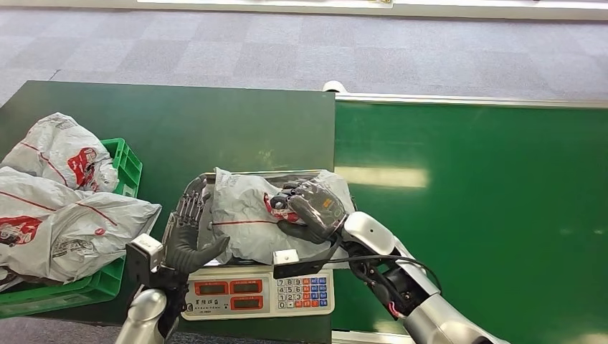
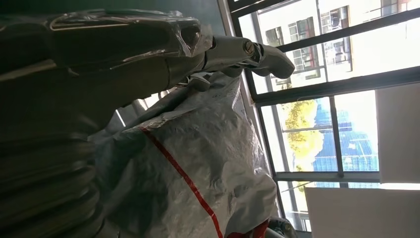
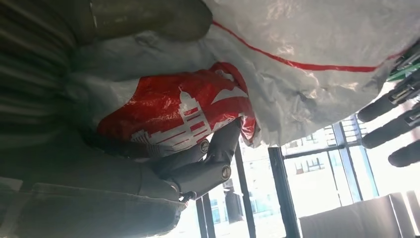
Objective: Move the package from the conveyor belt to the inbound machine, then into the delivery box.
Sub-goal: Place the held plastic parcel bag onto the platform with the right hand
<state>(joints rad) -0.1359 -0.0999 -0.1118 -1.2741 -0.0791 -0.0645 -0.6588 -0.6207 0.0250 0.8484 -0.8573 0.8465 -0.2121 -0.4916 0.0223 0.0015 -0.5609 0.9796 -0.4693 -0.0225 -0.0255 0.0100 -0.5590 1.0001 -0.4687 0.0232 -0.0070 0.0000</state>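
Observation:
A grey plastic package (image 1: 247,215) with red lines and a red print lies on the pan of the scale (image 1: 258,292), the inbound machine. My right hand (image 1: 310,208) grips the package's right end at the red print (image 3: 183,114), with thumb and fingers (image 3: 218,148) pinching the bag. My left hand (image 1: 188,236) stands at the package's left side with its fingers straight and apart, touching the bag (image 2: 198,148). Those fingers (image 2: 237,49) reach along the package's edge.
A green crate (image 1: 127,166), the delivery box, stands left of the scale with several similar packages (image 1: 64,215) piled in it. The green conveyor belt (image 1: 473,215) runs on the right, its metal rail (image 1: 466,102) at the far edge. Grey carpet lies beyond.

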